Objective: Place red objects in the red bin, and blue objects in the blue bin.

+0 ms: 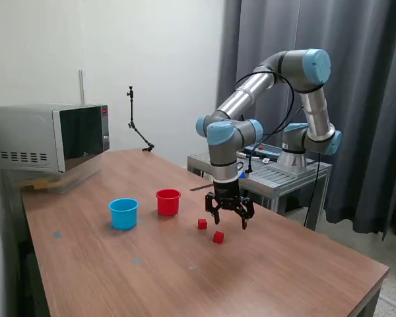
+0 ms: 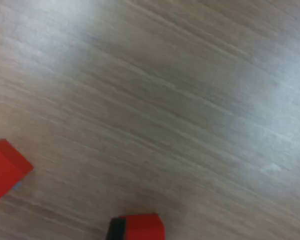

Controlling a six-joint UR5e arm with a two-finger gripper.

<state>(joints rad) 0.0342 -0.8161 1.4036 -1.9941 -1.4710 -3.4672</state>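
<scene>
Nearest the exterior camera, on the bare wood of the counter (image 1: 185, 277), sits one red cube (image 1: 218, 237); a second red cube (image 1: 202, 224) lies just beyond it, toward the exterior view's left. The gripper (image 1: 229, 220) hangs low over the counter just to the right of and slightly behind both, jaws spread open and holding nothing. Farther left stand the red cup (image 1: 168, 201) and, beside it but apart, the blue cup (image 1: 124, 213). No blue cubes show on the counter; whether they already lie inside the blue cup cannot be told from here.

In the blurred wrist view two red shapes sit at the frame's edge (image 2: 5, 170) (image 2: 140, 227), so neither cube is centred under the jaws; which is which I cannot say for sure.

The step in hand looks like lining up on a red cube. To do it well:

- Pick one cube and shift sideways until it sits square in the middle of the wrist view before descending.
- Turn the wrist so the fingers close on two flat faces, not across corners.
- Keep the spread fingers clear of the other cube, since the two lie near each other and a nudge could scatter them.
- Go down until the fingertips nearly touch the wood, then close gently.
- Lift straight up before carrying to the red cup.
</scene>
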